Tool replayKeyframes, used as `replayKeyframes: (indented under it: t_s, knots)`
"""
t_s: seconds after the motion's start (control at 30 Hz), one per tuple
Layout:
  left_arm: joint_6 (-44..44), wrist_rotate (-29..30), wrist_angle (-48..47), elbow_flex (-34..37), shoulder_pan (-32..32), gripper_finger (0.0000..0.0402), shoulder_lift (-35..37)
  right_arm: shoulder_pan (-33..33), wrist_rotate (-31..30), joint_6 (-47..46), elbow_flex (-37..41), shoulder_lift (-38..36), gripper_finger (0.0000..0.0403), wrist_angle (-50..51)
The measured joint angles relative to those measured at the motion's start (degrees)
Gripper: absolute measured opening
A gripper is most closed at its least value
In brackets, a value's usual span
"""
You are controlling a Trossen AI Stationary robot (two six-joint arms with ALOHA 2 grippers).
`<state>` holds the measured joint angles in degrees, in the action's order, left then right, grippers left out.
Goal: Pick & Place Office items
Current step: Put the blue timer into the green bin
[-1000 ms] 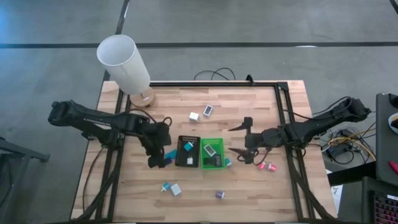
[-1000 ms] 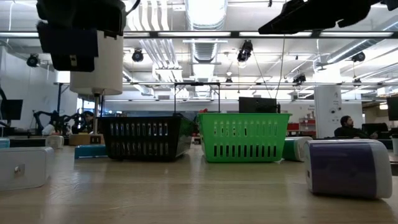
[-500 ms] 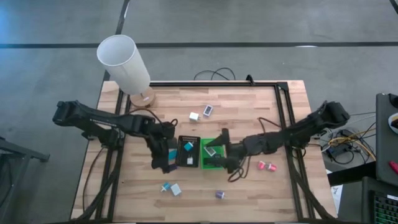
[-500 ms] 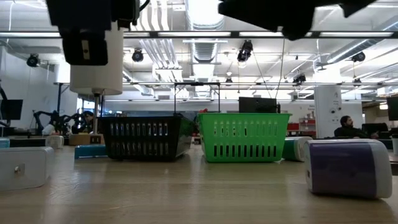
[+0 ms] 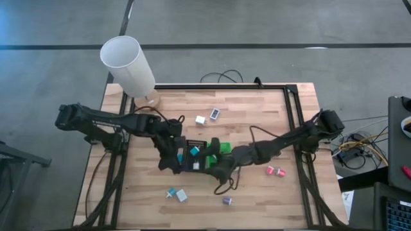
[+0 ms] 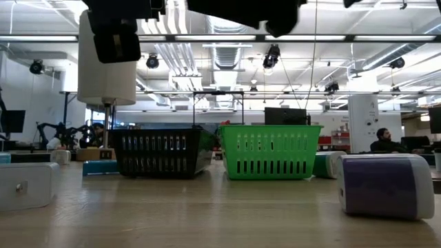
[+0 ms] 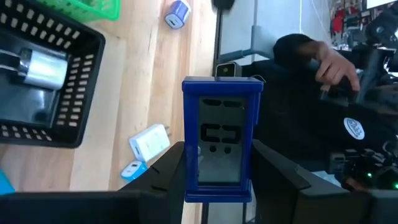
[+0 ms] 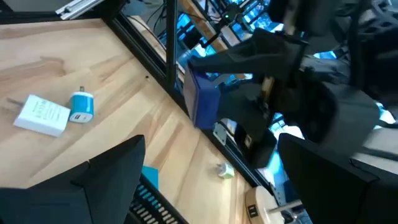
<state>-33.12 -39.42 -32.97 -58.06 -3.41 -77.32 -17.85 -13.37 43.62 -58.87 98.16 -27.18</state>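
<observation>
Between left tool (image 7: 217, 180) fingers stands a blocky blue item (image 7: 222, 138).

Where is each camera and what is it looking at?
High view: above, looking straight down; shows both arms over the black tray.
Low view: at tabletop height, looking across; arms overhead.
Left wrist view: on the left arm; its fingers hold a blue block.
Right wrist view: on the right arm; its open fingers show.
Shared: both wrist views see the blue block.

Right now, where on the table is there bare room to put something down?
Bare wood runs along the table's near edge right of the purple piece, and at the far right corner past the white pieces. It is crowded around the black tray and green tray, where both arms meet.
</observation>
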Motion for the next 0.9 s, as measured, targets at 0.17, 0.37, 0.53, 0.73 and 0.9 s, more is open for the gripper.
replayKeyframes:
  t_s: [0.17, 0.37, 0.53, 0.73, 0.9]
  knots:
    - [0.8, 0.6, 0.0, 0.0, 0.4, 0.0141, -0.7, 0.0, 0.1, -0.1, -4.4, 4.2, 0.0366, 0.1]
    - [1.5, 0.6, 0.3, -0.1, 0.5, 0.0141, -2.6, 0.0, 0.2, -0.5, -10.2, 8.7, 0.0366, 4.9]
    - [2.2, 0.3, 0.3, -0.8, 0.7, 0.0141, -3.6, 0.0, 0.4, -1.6, -13.0, 10.4, 0.0366, 8.8]
    - [2.3, 0.0, 0.4, -2.1, 0.8, 0.0141, -3.5, 0.0, 0.5, -1.7, -14.3, 11.5, 0.0366, 10.5]
    - [2.7, 0.0, 0.2, -3.2, 0.8, 0.0141, -3.4, 0.0, 0.5, -2.2, -14.7, 11.9, 0.0365, 10.8]
